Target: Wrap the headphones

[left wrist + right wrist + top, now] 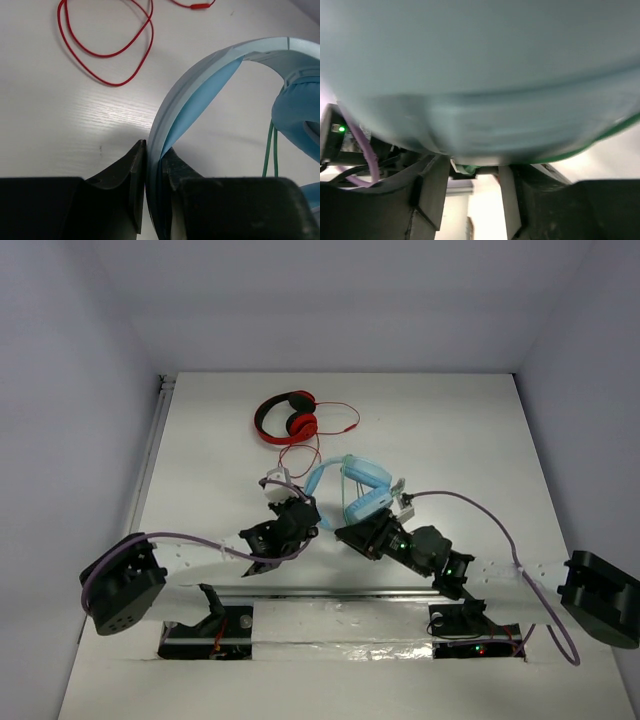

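Headphones [370, 502], the light-blue pair, sit mid-table in the top view, propped between the 2 arms rather than lying flat. The left gripper [306, 508] meets the band's left end and the right gripper [358, 520] is tucked in under the near cup. That looks like a brace: 1 arm steadies the frame so the cable can be worked. The red headphones [287, 418] lie well apart at the far side of the table [450, 440], with their red cable [340, 425] looping toward the blue pair.

Left wrist view now: the left gripper [153, 170] is clenched on the band [200, 75], 1 finger on each face and the thin edge pinched between them. The band arcs up and right to the ear cup [300, 115], and the green cable [270, 150] runs taut beside that cup, already wound. The red loop lies on the table beyond and touches nothing.

Right wrist view: a blurred pale-blue surface fills nearly everything, so the headphones are pressed close against the camera. The 2 fingers [432, 195] stand apart below it with a gap showing. A green strip [600, 135], likely the cable, runs along the lower right edge. I cannot tell whether these jaws grasp anything.
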Available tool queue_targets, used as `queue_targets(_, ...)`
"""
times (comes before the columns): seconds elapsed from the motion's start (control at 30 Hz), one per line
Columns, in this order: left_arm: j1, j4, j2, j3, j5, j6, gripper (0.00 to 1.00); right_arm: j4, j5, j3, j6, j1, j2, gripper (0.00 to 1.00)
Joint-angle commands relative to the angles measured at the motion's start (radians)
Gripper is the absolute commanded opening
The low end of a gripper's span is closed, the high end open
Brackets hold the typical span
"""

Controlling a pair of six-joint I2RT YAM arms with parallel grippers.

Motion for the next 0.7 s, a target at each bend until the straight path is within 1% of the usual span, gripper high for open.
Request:
queue_targets(0.0,-0.031,0.018,0.04,-0.011,0.064,-0.022,0.0,0.089,0.022,0.017,0.01,0.001,0.026,0.49)
queue_targets(0.03,-0.031,0.007,0.055,-0.008,0.075,-0.019,0.0,0.078,0.017,0.023,0.007,0.001,0.034,0.5)
queue_targets(0.1,-0.031,-0.004,0.103,0.003,0.093,0.005,0.0,0.04,0.005,0.035,-0.002,0.001,0.059,0.57)
queue_targets(0.13,-0.031,-0.037,0.12,0.021,0.11,0.007,0.0,0.015,-0.001,0.046,-0.008,0.001,0.068,0.58)
queue_targets(0.2,-0.031,-0.051,0.156,0.029,0.13,0.018,0.0,-0.003,-0.015,0.057,-0.016,0.001,0.098,0.65)
queue_targets(0.3,-0.041,-0.059,0.174,0.022,0.158,0.019,0.0,-0.006,-0.009,0.053,-0.022,0.001,0.117,0.71)
queue_targets(0.33,-0.041,-0.061,0.177,0.016,0.168,0.019,0.0,-0.011,-0.004,0.055,-0.028,0.001,0.114,0.71)
queue_targets(0.37,-0.041,-0.062,0.18,0.015,0.171,0.019,0.0,-0.028,0.0,0.063,-0.04,0.001,0.108,0.74)
queue_targets(0.4,-0.041,-0.065,0.189,0.015,0.176,0.021,0.0,-0.098,0.012,0.095,-0.072,0.001,0.099,0.76)
queue_targets(0.53,-0.041,-0.076,0.242,0.031,0.193,0.03,0.0,-0.253,0.034,0.165,-0.166,0.001,0.007,0.81)
queue_targets(0.57,-0.041,-0.079,0.253,0.038,0.194,0.027,0.0,-0.302,0.042,0.185,-0.192,0.001,-0.016,0.82)
queue_targets(0.6,-0.041,-0.084,0.275,0.043,0.193,0.024,0.0,-0.403,0.08,0.204,-0.236,0.001,-0.041,0.82)
queue_targets(0.63,-0.041,-0.084,0.281,0.049,0.197,0.024,0.0,-0.443,0.095,0.228,-0.256,0.001,-0.07,0.82)
queue_targets(0.67,-0.041,-0.084,0.284,0.052,0.196,0.024,0.0,-0.489,0.112,0.237,-0.275,0.001,-0.134,0.82)
